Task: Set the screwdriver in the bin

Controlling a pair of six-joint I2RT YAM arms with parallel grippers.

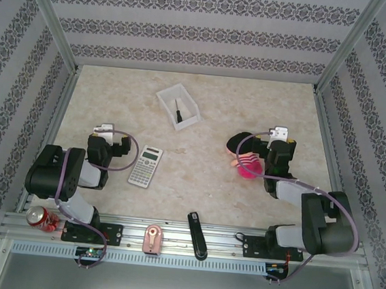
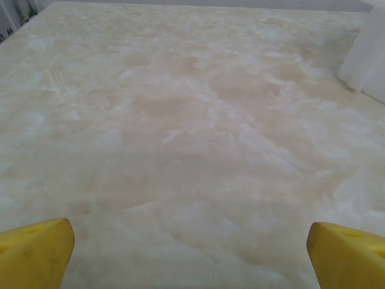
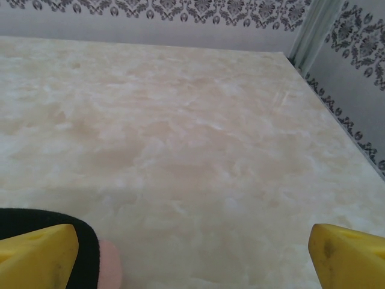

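Note:
The white bin stands at the back middle of the table, set at an angle. The screwdriver, with its black handle, lies inside the bin. My left gripper rests low at the left, well away from the bin, and its yellow fingertips stand wide open over bare table. A white corner of the bin shows at the right edge of the left wrist view. My right gripper is at the right, open with nothing between its fingers.
A grey calculator lies beside the left gripper. A pink and black object sits just left of the right gripper, below its left finger. Near the front rail are a red can, a pink item and a black bar.

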